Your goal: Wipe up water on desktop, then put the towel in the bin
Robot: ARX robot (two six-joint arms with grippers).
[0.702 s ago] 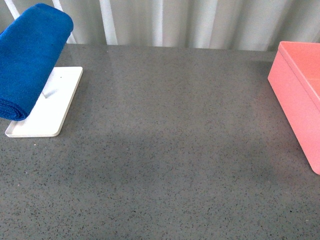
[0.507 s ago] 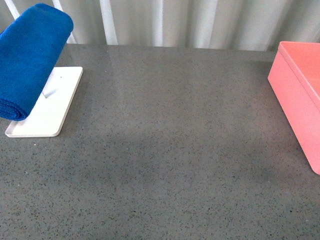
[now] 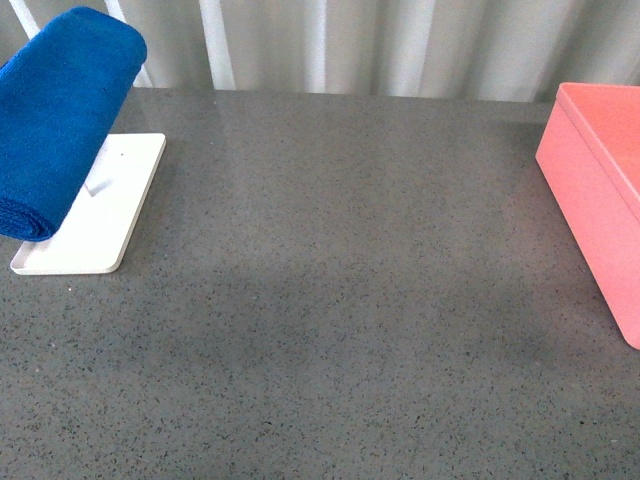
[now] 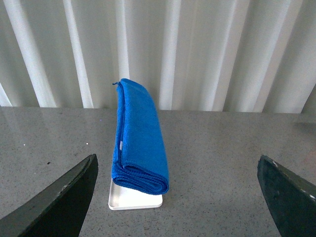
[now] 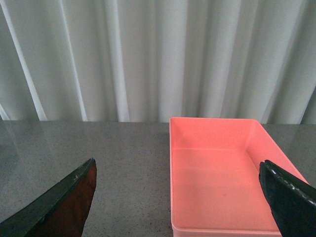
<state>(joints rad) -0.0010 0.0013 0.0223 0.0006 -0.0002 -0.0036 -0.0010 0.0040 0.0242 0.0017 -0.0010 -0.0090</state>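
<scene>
The blue folded towel hangs over a stand on a white tray at the far left of the grey speckled desktop. The salmon-pink bin stands at the right edge, with nothing inside it in the right wrist view. No arm shows in the front view. My left gripper is open, facing the towel from some distance. My right gripper is open, a little short of the bin's near rim. I see no water on the desktop.
A pale corrugated wall runs behind the desktop's back edge. The tray under the towel sits flat on the desktop. Grey speckled surface lies between tray and bin.
</scene>
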